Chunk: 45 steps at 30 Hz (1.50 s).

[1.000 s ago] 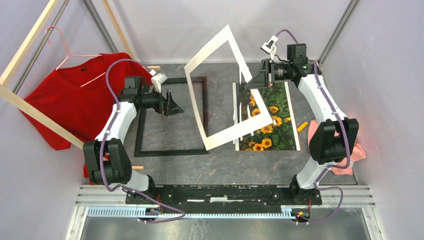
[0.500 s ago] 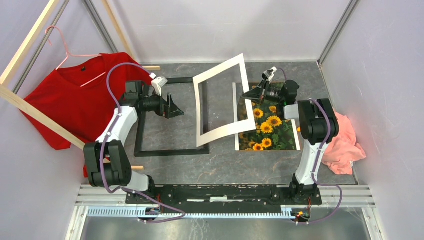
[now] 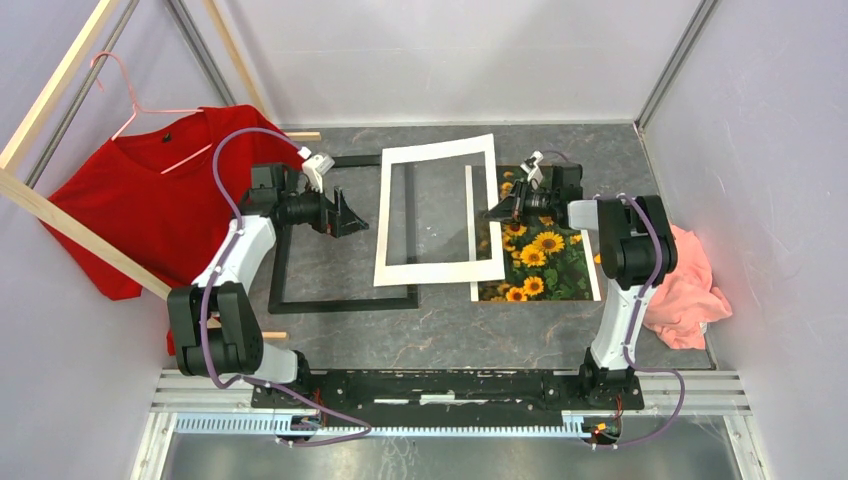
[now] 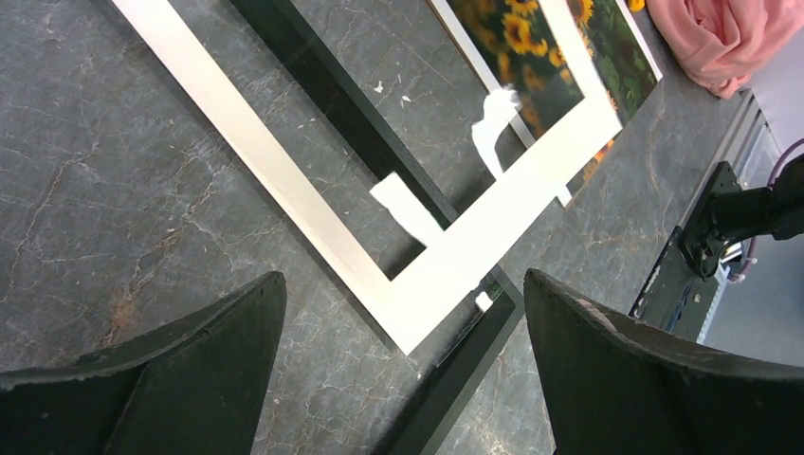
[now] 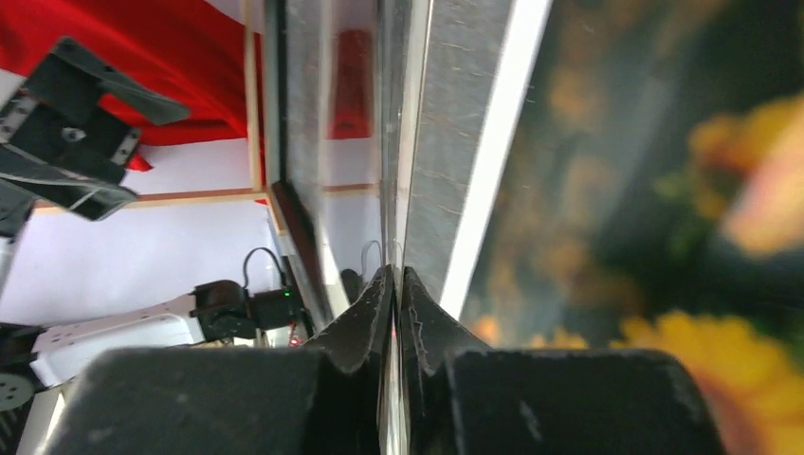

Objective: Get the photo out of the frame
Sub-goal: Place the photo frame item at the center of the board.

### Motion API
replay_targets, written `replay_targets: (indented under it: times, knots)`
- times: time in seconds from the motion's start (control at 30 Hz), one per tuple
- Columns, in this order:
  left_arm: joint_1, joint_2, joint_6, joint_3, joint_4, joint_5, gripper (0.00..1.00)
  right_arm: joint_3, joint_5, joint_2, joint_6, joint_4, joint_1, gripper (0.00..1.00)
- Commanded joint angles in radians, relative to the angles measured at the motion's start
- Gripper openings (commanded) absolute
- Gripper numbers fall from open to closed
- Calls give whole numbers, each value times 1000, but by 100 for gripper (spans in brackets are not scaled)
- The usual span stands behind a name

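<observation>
The photo point(image 3: 550, 250), sunflowers on dark green, lies flat on the table at the right. The black frame point(image 3: 340, 300) lies flat at the left. The white mat border point(image 3: 440, 268) is held just above the frame's right side and the photo's left part. My right gripper point(image 3: 494, 211) is shut on the mat's right edge, low over the photo. In the right wrist view its jaws point(image 5: 396, 275) pinch the thin sheet edge beside the blurred photo point(image 5: 664, 190). My left gripper point(image 3: 352, 215) is open and empty over the frame's inside. In the left wrist view point(image 4: 403, 278) it hangs over the mat's corner point(image 4: 237, 128) and the frame point(image 4: 351, 104).
A red shirt point(image 3: 150, 210) on a pink hanger point(image 3: 130, 95) lies at the left against a pale wooden rack point(image 3: 60, 215). A pink cloth point(image 3: 690, 290) is bunched at the right wall, near the photo's right edge.
My right gripper is still lowering the white mat from a raised, tilted hold towards the table. The right arm has folded low. The left arm has hardly moved.
</observation>
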<state>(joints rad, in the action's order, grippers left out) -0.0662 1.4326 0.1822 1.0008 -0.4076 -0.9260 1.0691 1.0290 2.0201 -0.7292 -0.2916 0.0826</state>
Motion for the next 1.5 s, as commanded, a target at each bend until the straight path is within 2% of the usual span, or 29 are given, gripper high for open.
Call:
replay_targets:
  times: [0.0,0.2,0.43,0.67,0.73,0.8,1.1,1.47]
  knots:
    - [-5,-39,-35,-5,47,-23,100,64,-52,38,199,198,-2,11]
    - [-4,-41,-39,-17,60,-16,100,92,-81,57,226,213,15,22]
    - [-11,-39,-41,-24,62,-17,100,155,-92,60,248,242,87,50]
    - [-19,-43,-44,-28,65,-24,100,230,-118,85,261,268,182,68]
    - [-21,-44,-46,-28,64,-26,100,249,-131,93,258,267,208,76]
    - [-22,-48,-46,-28,65,-27,100,277,-143,108,252,269,234,98]
    - [-33,-57,-50,-33,67,-34,100,403,-220,190,211,275,342,98]
    - [-44,-57,-56,-36,73,-40,100,457,-308,214,228,332,461,98]
